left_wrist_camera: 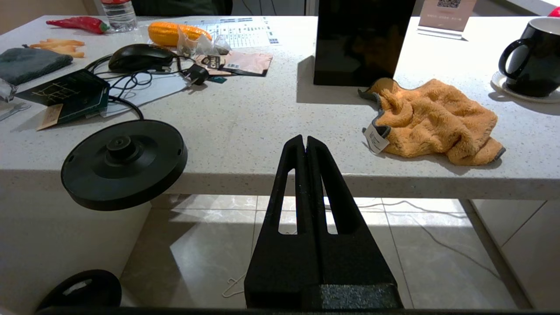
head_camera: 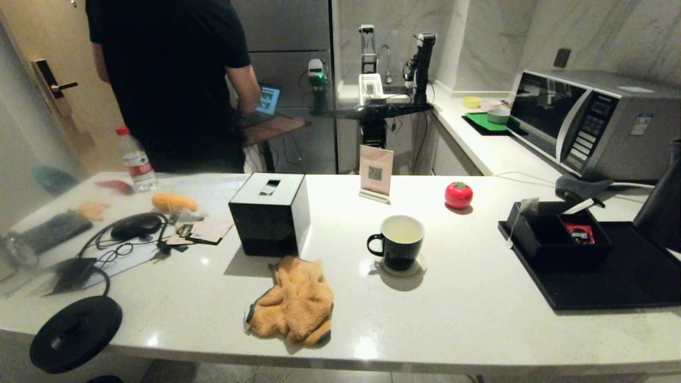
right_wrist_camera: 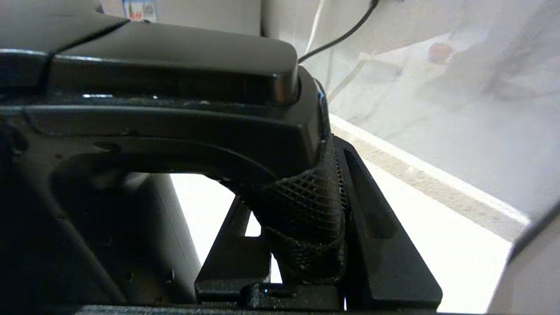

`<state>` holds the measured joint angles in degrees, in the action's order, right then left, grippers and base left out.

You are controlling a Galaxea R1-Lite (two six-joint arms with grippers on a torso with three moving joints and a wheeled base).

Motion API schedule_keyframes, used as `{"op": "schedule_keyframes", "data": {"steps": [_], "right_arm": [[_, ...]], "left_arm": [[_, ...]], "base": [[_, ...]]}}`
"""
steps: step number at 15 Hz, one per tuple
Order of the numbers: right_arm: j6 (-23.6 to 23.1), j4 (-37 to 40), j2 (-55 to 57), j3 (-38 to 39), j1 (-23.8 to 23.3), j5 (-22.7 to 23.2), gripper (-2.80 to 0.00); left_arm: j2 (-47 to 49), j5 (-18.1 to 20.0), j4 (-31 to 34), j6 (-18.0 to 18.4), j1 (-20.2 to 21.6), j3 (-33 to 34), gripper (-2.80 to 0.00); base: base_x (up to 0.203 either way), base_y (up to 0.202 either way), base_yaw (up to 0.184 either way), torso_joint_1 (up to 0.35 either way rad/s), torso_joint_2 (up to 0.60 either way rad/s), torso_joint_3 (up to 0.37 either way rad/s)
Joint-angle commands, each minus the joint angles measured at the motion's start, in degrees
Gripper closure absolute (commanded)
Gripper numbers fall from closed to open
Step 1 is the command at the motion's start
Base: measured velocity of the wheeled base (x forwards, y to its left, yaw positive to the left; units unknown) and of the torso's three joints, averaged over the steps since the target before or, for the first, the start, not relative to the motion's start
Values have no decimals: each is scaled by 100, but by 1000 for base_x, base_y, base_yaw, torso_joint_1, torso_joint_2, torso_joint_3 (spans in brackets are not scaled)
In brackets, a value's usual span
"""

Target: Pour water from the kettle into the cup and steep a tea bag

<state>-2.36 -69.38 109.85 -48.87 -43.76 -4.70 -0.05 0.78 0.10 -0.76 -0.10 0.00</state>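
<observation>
while the right gripper (right_wrist_camera: 306,245) is clamped on the textured handle of the kettle (right_wrist_camera: 175,109), as the right wrist view shows close up, the kettle (head_camera: 662,202) itself appears in the head view only as a dark tapered body at the far right edge of the counter (head_camera: 468,319), beside the black tray (head_camera: 612,282). the cup (head_camera: 400,242) stands on a small coaster near the middle of the counter, well apart from the kettle and to its left, handle pointing left, white inside showing pale; whether it already holds water cannot be told. so the coming move probably turns on one relation: the cup lies leftward and slightly nearer than the kettle, and the spout must travel that way and end above the cup's rim. the tea bag (head_camera: 526,206) hangs at the left edge of the black box on the tray, between kettle and cup. the left gripper (left_wrist_camera: 305,144) sits parked higher than the counter top, out in front of the counter's near edge, fingers pressed together, holding nothing; the right arm is plainly the nearer one.
</observation>
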Motion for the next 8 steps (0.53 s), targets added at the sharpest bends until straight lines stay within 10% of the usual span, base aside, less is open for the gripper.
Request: {"op": "schedule_keyframes", "data": {"steps": [1,8], "right_arm": [[-33,-169,335,-43,-10,136,0],[-75,-478,870,-81,-1,375,0]], "left_arm": [[5,1,-1,-3,1,0,0],[5,1,-1,-3,1,0,0]], "base": [[0,0,0,0,0,0],[0,0,0,0,0,0]]}}
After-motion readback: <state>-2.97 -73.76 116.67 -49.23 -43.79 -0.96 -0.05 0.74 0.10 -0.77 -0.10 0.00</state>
